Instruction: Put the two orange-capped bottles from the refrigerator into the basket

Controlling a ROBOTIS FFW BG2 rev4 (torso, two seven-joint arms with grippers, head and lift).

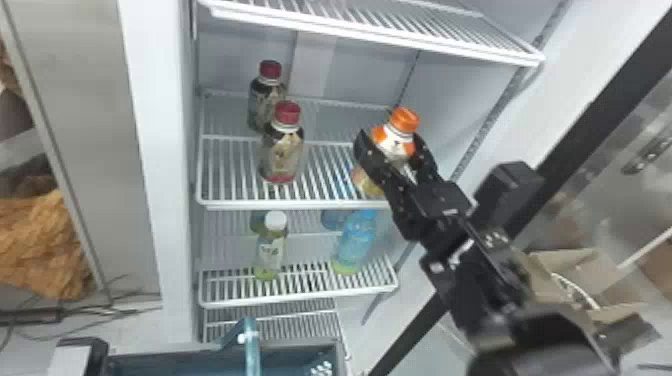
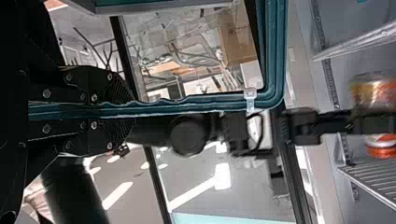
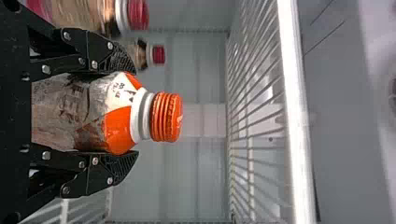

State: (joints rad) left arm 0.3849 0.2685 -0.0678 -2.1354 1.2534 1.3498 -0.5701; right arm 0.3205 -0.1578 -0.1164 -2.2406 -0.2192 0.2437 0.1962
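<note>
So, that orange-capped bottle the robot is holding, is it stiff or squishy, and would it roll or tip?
Probably fairly stiff: the bottle looks undented where the right tool grips it. Its rounded body would likely roll if laid down. Standing, it might tip under a high push, being taller than wide.

My right gripper (image 1: 391, 137) is black around a bottle (image 3: 70, 112) labelled orange and white, capped orange. Toward the white-barred shelf's left edge, dark bottles (image 1: 282, 155) wear red caps. Leftward on the lower shelf (image 1: 300, 300), a green bottle (image 1: 270, 255) is white-capped. The basket handle (image 2: 272, 46) is teal.
</note>
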